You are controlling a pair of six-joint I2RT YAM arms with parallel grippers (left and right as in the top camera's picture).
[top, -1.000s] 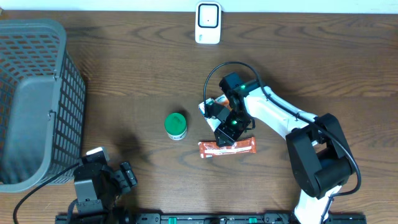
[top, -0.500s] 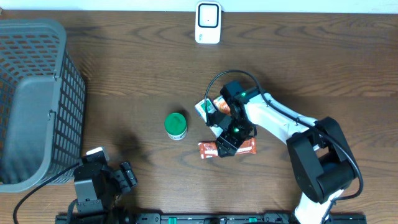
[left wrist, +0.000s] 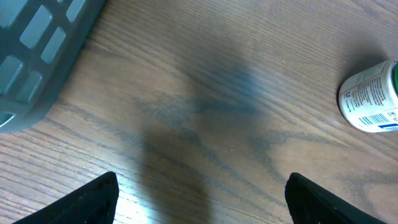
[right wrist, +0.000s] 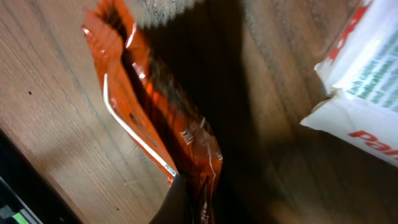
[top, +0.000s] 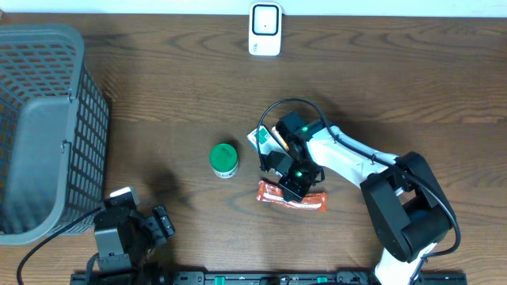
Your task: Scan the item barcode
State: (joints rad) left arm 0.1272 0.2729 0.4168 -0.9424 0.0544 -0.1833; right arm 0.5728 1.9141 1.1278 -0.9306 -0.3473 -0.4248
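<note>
— Right gripper (top: 291, 187): apart or together?
— Together. It is pinched on one edge of the orange packet (top: 313, 203). In the right wrist view the crumpled foil runs down into the closed jaws.
— Where does that packet sit on the table (top: 158, 87)?
— Right of centre, toward the near edge, under the right arm. A white-and-green packet (top: 257, 138) lies just beyond it. From above I cannot tell whether the two touch.
— And the scanner?
— The white scanner (top: 264, 29) stands at the far edge, well apart from the orange packet.
— Can you see a barcode on the orange one?
— No, the print is too blurred to tell.
— What about the left gripper (left wrist: 202, 180)?
— It is low at the near left, beside the corner of the grey basket (top: 87, 95). Its fingers are spread wide, with only bare wood between them.
— Anything between the arms?
— A green-capped bottle (top: 224, 160) stands left of the orange packet, apart from it. The overhead view shows its cap from above. The left wrist view shows a barcode on its white label.
</note>
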